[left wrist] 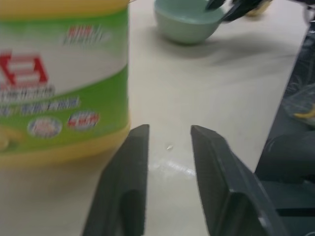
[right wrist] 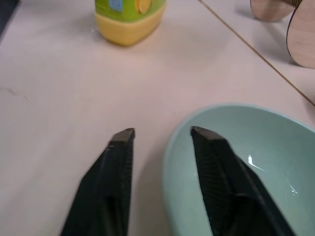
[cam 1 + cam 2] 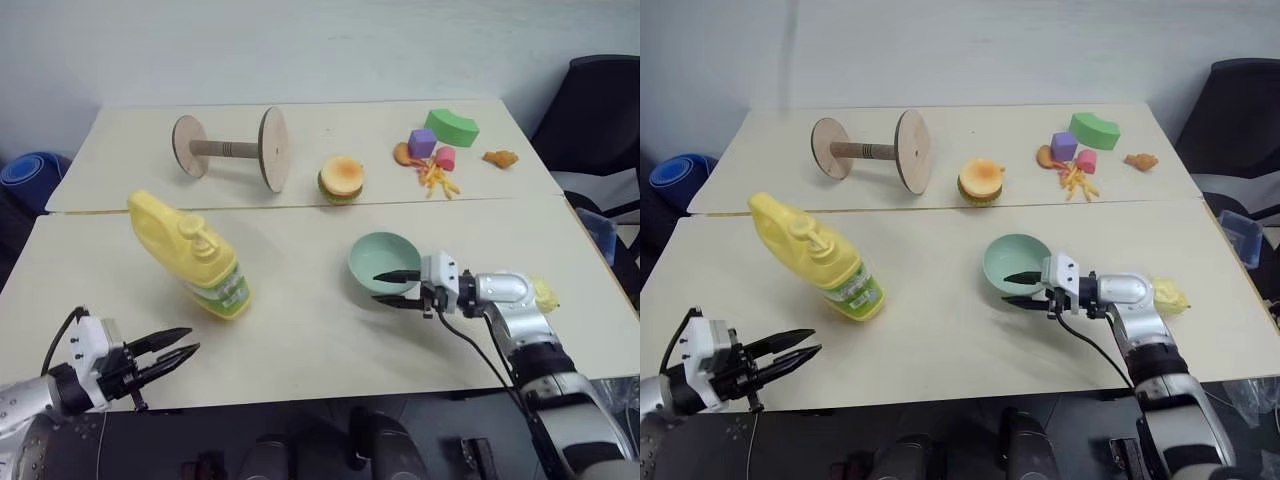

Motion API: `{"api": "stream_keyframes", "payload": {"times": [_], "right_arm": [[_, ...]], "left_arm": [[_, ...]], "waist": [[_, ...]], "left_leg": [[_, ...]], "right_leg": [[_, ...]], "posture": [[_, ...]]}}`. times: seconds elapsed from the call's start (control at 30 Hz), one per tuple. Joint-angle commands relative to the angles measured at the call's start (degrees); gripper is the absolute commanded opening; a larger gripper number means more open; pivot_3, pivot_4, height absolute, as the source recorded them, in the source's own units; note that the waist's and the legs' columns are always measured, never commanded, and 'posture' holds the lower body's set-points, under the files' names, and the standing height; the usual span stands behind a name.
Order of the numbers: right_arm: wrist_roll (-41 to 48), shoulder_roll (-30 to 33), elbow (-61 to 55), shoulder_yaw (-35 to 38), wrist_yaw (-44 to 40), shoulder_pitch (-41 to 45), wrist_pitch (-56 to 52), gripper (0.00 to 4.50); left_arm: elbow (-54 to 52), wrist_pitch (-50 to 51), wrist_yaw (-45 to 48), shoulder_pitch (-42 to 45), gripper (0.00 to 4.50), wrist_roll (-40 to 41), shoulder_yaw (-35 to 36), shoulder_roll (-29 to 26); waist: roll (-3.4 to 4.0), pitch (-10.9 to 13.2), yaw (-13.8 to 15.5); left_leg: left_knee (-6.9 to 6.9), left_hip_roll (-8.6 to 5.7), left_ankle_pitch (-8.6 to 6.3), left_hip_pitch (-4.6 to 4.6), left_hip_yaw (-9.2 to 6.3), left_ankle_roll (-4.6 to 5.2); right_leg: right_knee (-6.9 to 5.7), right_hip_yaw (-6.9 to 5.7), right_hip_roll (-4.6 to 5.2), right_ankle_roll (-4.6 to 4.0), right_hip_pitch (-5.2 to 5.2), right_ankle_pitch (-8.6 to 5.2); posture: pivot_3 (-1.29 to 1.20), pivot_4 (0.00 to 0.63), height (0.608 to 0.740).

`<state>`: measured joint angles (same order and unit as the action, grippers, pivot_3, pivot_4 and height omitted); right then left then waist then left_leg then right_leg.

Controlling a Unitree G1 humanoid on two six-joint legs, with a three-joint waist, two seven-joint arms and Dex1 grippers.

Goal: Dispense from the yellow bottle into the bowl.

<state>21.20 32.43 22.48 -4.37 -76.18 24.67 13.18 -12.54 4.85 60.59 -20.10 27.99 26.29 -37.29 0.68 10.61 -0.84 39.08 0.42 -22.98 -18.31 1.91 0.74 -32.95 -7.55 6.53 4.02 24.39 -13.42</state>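
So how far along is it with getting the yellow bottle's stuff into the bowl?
Early stage. Done: nothing visibly poured; the bowl shows no yellow liquid. In hand: the right gripper is open, one finger over the bowl's rim, one outside it, not yet clamped. The left gripper is open near the yellow bottle, which stands untouched on the table. Left: hold the bowl, grip the bottle, dispense.

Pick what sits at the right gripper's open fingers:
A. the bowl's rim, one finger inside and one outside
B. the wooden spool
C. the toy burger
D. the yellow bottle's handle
A: in the right wrist view the right gripper straddles the rim of the bowl, one finger over the inside and one outside.
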Motion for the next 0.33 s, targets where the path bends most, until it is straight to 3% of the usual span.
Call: {"api": "stream_keyframes", "payload": {"times": [0.03, 0.07, 0.17, 0.33], "right_arm": [[8.54, 3.71, -15.90, 6.87, 2.31, -8.95, -8.20, 3.31], [8.56, 4.83, -19.24, 8.38, 2.87, -13.08, -8.25, 3.63], [7.26, 7.06, -24.81, 11.99, 3.41, -23.07, -6.00, 4.48], [3.32, 6.15, -23.20, 16.87, 6.92, -31.37, 1.72, 4.48]], "left_arm": [[1.64, -6.97, 0.45, -1.11, 2.82, -2.46, 0.94, 0.63], [2.69, -8.93, -0.37, -1.44, 3.11, -3.56, 1.16, 1.21], [6.59, -15.37, -4.01, -1.78, 3.15, -7.92, 1.37, 2.94], [10.46, -19.31, -6.32, -3.62, 3.15, -11.62, -0.14, 3.40]], "waist": [[-0.04, -0.03, 0.77], [0.00, -0.01, 0.93], [0.00, -0.06, 1.73], [-0.10, -0.07, 1.98]], "left_leg": [[0.00, 0.01, -0.08, 0.03, 0.01, 0.00], [0.01, 0.02, -0.12, 0.04, 0.03, 0.02], [0.00, 0.05, -0.27, 0.08, 0.09, 0.10], [0.00, 0.11, -0.44, 0.10, 0.33, 0.46]], "right_leg": [[0.08, 0.02, 0.00, -0.01, -0.01, 0.00], [0.16, 0.03, 0.00, -0.01, -0.01, -0.01], [0.19, 0.07, 0.01, -0.04, -0.01, -0.03], [0.14, 0.14, 0.00, -0.10, 0.01, 0.04]], "posture": [[0.00, 0.150, 0.740], [0.00, 0.150, 0.740], [0.00, 0.150, 0.740], [0.00, 0.150, 0.740]]}}
